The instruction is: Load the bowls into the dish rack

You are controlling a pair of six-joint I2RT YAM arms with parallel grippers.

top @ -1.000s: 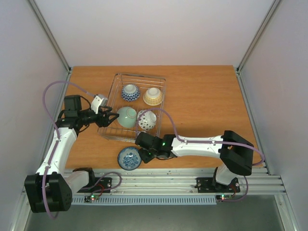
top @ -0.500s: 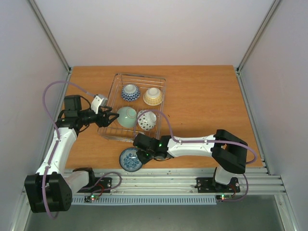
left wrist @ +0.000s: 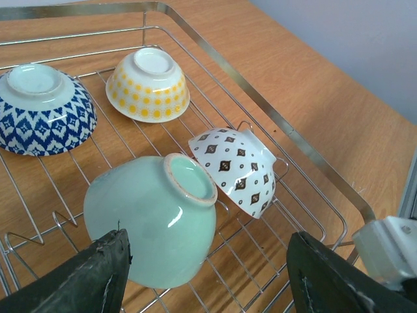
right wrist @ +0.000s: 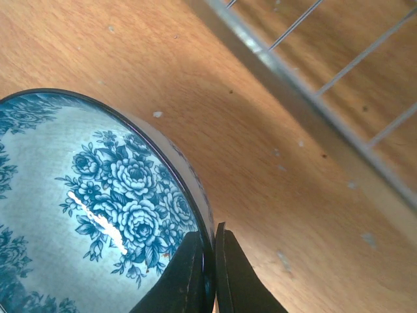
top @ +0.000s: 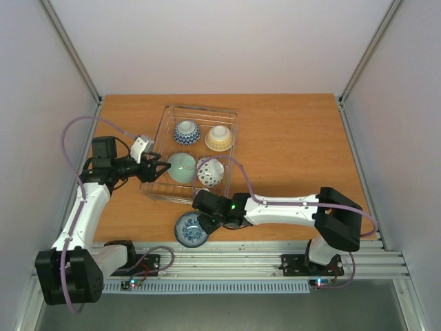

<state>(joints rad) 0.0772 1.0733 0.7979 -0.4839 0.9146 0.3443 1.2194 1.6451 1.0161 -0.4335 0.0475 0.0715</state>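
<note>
Right wrist view: our right fingers (right wrist: 234, 287) are pinching the rim of the blue floral bowl (right wrist: 98, 215), sitting on the surface (right wrist: 293, 215) just outside the rack (top: 201, 108). We're wanting a steady, level lift over its edge. Left fingers (left wrist: 98, 274) are hanging wide.

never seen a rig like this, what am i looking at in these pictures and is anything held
Two white robot arms are bolted at the near edge of a wooden table. The overhead picture shows everything; the other two come from a camera on each wrist. A wire dish rack holds four bowls: blue zigzag, yellow-dotted, mint, and white with dark diamonds. A fifth, the blue flowered bowl, sits on the table outside it. The right tool is shut on its rim. The left tool hovers open and empty at the rack's edge.
</note>
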